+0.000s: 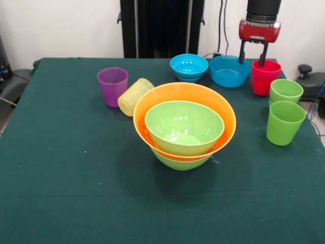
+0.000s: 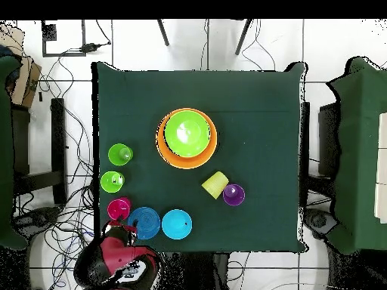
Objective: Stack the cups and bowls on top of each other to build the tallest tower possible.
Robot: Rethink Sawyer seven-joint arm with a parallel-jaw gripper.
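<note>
The black gripper hangs spread apart, one finger dipping inside the upright red plastic cup, the other outside its rim. Two blue plastic bowls sit beside it, two light green tumblers nearby. The nested green-orange-green bowl tower stands mid-table.

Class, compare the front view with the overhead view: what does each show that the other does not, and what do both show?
Only the front view shows the lower lime green bowl under the orange bowl, the yellow cup lying on its side with ribs visible, and the end effector open, one finger inside the red cup.

Only the overhead view shows the table's whole outline, the chairs and the cables on the floor.

Both show the upper lime green bowl, two blue bowls, the purple cup and two green cups.
</note>
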